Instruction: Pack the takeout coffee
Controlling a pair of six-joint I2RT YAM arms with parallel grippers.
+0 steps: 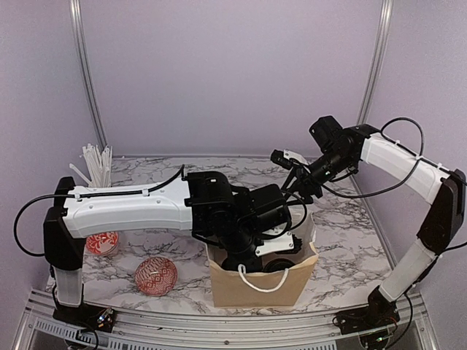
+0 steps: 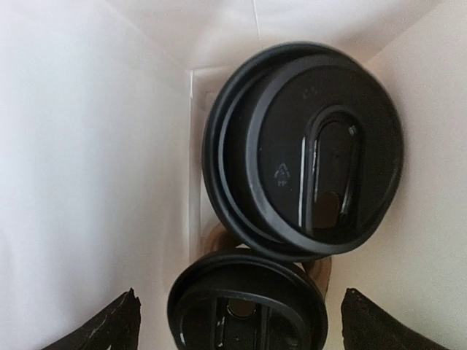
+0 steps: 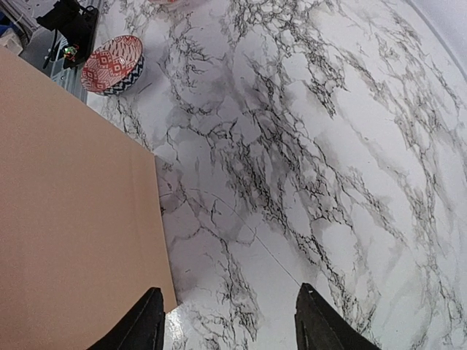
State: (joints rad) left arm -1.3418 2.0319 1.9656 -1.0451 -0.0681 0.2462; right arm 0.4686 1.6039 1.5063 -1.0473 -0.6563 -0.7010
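Left, tan bag [image 3: 66, 219]; marble table [image 3: 306, 146] beside; patterned bowl [image 3: 112, 64] beyond bag; jaws apart, empty.

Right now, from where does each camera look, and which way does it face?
Top external: fixed above and behind the bases, facing down over the marble table; both arms show, the left reaching into the paper bag.
Left wrist: inside the bag, facing down at two black lids; left gripper, open, at the bottom corners.
Right wrist: beside the bag, facing down at the table and a patterned bowl; the open right gripper shows.
Shared: top external and right wrist both show the bag's outside and the table.
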